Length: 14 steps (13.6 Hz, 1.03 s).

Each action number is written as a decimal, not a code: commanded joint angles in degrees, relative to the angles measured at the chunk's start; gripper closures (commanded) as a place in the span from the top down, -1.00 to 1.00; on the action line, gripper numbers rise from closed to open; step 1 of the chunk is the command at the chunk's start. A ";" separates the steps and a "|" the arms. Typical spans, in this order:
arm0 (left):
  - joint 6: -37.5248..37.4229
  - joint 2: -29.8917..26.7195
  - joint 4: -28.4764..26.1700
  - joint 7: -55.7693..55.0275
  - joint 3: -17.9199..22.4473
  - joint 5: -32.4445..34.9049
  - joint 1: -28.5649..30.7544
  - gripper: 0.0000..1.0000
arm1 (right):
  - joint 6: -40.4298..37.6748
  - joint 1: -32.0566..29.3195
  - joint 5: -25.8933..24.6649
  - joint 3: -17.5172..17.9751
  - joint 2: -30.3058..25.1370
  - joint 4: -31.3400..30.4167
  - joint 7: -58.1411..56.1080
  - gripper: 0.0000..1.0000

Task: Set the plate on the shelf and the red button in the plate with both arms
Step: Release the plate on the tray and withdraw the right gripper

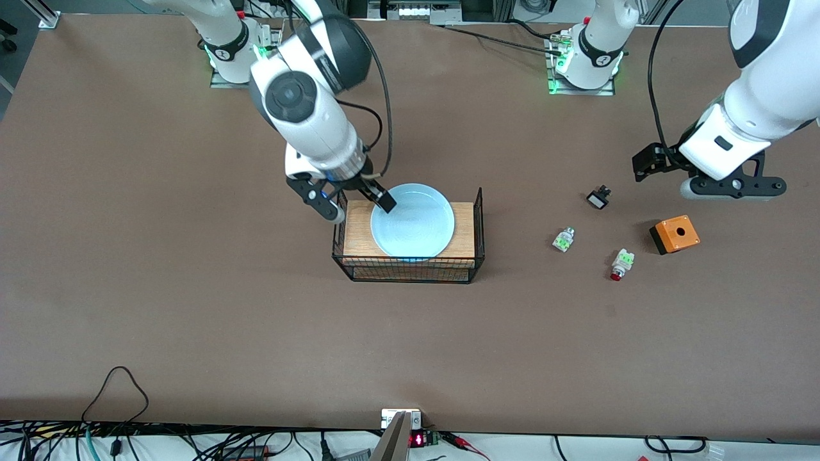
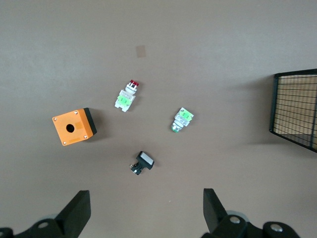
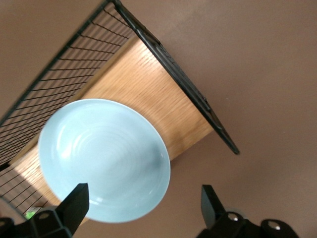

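1. Four small parts lie on the table (image 1: 192, 307) toward the left arm's end, and nearest the front camera we see the red button (image 1: 620, 265), on its side, its red cap at about 7 o'clock from its green tab.
2. From the red button, a white-green part (image 1: 563, 239) sits at about 10 o'clock and an orange box (image 1: 674, 234) with a hole at about 2 o'clock; all are apart from one another.
3. A black part with a white face (image 1: 598, 198) lies farther from the camera, at about 11 o'clock from the red button.
4. Mid-table we see a black wire basket (image 1: 479, 218) with a wooden board (image 1: 359, 234) in it; the plate (image 1: 413, 221) rests on that board.
5. The right gripper (image 1: 355, 203) hangs over the plate's rim at the plate's 10 o'clock, its jaws spread wide with one fingertip over the plate and nothing held.
6. The left gripper (image 1: 663, 168) waits in the air above the table at about 1 o'clock from the orange box, jaws wide and empty, as the left wrist view shows.
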 commanded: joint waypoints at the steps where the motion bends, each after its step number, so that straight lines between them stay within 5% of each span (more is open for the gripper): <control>1: -1.79 2.64 1.75 1.65 -0.05 -0.59 1.56 1.00 | -5.86 -0.24 -3.68 -0.14 -5.20 -0.02 -3.17 1.00; 6: 0.04 11.41 1.92 4.36 -0.23 3.25 1.74 1.00 | -16.23 -5.06 -15.20 -0.14 -9.87 -0.11 -24.50 1.00; 12: 13.56 20.57 -1.40 20.60 -0.23 6.97 3.31 1.00 | -20.47 -20.87 -15.48 -0.05 -12.68 -0.63 -53.42 1.00; 14: 23.29 21.71 -5.44 28.41 -0.14 9.23 4.54 1.00 | -21.08 -26.84 -15.48 -0.05 -13.12 -0.81 -62.82 1.00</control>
